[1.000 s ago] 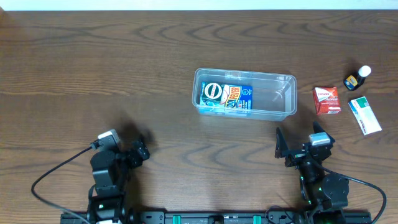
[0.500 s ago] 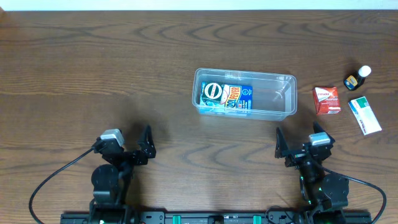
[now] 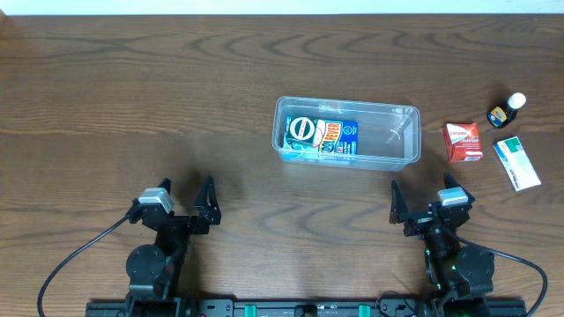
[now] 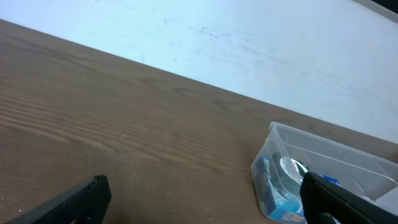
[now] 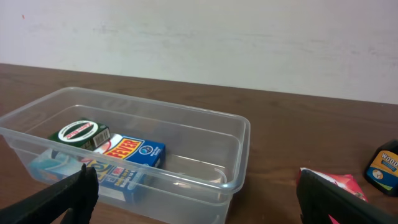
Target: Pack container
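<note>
While left fingers [image 3: 208, 195] and right fingers [image 3: 396, 202] are held apart, the red box [image 3: 463, 142] beyond the right pair could be knocked aside by a misjudged reach.

Both arms sit low and folded on the robot's side of the container [image 3: 388, 107]. The left arm [image 3: 150, 264] is well off to the container's left. The left gripper [image 3: 186, 189] points past the container's left end. Its two fingers [image 4: 81, 199] stand wide apart with nothing between them. The right arm [image 3: 458, 269] is close to the container's right end. The right gripper [image 3: 421, 187] faces the container, near it but not touching. Its fingers [image 5: 62, 199] are spread wide too and hold nothing.
</note>
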`<state>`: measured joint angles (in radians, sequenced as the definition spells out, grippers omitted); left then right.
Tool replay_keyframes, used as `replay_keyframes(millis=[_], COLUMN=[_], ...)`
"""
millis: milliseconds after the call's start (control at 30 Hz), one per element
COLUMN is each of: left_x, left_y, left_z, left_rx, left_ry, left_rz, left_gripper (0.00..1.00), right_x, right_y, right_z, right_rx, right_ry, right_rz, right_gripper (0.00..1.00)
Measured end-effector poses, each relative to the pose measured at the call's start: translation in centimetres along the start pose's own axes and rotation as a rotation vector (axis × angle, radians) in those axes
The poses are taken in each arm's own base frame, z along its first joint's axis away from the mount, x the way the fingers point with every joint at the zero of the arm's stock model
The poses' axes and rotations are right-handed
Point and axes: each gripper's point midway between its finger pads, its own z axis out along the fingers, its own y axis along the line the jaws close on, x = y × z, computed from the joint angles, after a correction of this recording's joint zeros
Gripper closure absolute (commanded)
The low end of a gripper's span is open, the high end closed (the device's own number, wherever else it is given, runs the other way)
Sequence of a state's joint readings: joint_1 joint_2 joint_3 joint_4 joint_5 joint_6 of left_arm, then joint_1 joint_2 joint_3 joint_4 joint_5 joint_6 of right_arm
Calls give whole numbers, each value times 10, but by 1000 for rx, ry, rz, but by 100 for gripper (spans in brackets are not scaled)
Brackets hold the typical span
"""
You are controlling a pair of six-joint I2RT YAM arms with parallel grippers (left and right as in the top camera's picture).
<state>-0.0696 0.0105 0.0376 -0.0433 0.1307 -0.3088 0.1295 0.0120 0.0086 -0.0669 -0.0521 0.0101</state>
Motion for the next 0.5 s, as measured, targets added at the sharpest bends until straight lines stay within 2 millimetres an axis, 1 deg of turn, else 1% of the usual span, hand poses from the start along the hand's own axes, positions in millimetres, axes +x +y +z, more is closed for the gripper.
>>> replay_keyframes(millis=[333, 500], left_x=[1, -3], left_y=[0, 7], left_z=[0, 1], left_rx=[-2, -34], left_ry=[4, -27], left_rz=[0, 8], left_gripper=[2, 2], right_x=[0, 0], right_y=[0, 0], right_z=[0, 0], right_rx=[0, 0], right_ry=[0, 0], right_rz=[0, 0], right_gripper=[1, 1])
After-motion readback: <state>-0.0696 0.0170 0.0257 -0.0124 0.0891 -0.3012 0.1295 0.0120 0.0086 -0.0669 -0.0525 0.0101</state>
